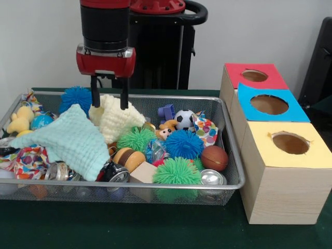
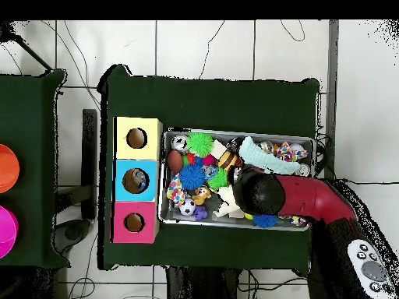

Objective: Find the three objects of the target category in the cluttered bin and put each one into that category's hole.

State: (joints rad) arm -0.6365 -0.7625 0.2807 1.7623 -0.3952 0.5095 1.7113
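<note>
The wire mesh bin (image 1: 155,185) sits on the green table, full of mixed toys, cloths and cans; it also shows in the overhead view (image 2: 234,132). My gripper (image 1: 110,105) hangs over the bin's far middle, open, with its fingertips (image 1: 124,105) down at the top of a cream knitted cloth (image 1: 118,122). It holds nothing. The hole (image 1: 254,75) in the red-topped box is farthest back on the right; it also shows in the overhead view (image 2: 134,223). In the overhead view the arm (image 2: 288,195) covers the gripper.
A mint cloth (image 1: 72,140), blue spiky balls (image 1: 184,143), green spiky balls (image 1: 176,171), a soccer ball (image 1: 183,119), a brown ball (image 1: 214,157) and cans (image 1: 211,178) fill the bin. Blue-topped (image 1: 268,105) and yellow-topped (image 1: 290,143) boxes stand nearer.
</note>
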